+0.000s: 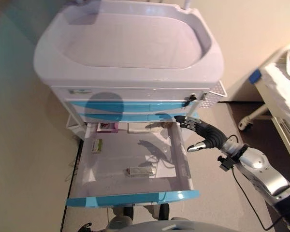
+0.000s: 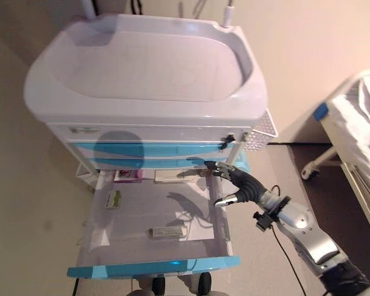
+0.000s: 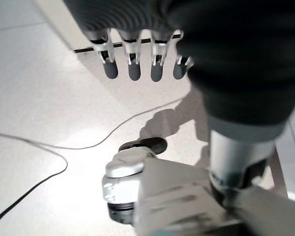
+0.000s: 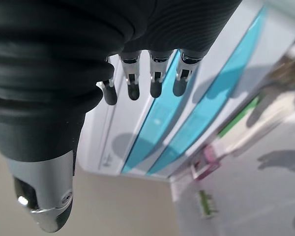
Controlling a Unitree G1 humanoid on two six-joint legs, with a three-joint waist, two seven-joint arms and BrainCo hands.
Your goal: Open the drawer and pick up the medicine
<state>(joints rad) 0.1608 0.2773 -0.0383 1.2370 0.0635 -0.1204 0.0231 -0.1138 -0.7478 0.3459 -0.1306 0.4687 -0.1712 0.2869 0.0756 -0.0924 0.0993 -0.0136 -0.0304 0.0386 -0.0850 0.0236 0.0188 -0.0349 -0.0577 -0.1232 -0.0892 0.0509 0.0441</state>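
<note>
The drawer [image 1: 135, 195] of the white medical cart [image 1: 130, 58] stands pulled out, its blue front nearest the robot. On the drawer floor lie several medicine packs: a silver strip [image 1: 140, 171] near the front, at about 6 o'clock from the drawer's middle; a small green box [image 1: 96, 145] at 9 o'clock; a pink box [image 1: 107, 127] and a long white box [image 1: 144, 127] along the back edge at 12 o'clock. The right hand [image 1: 203, 134] hangs over the drawer's back right corner at 2 o'clock, fingers [image 4: 156, 83] straight and relaxed, holding nothing; the silver strip lies well apart from them, toward 8 o'clock. The left hand [image 3: 137, 59] shows mainly in its wrist view, fingers loosely extended above the floor [image 3: 44, 103].
</note>
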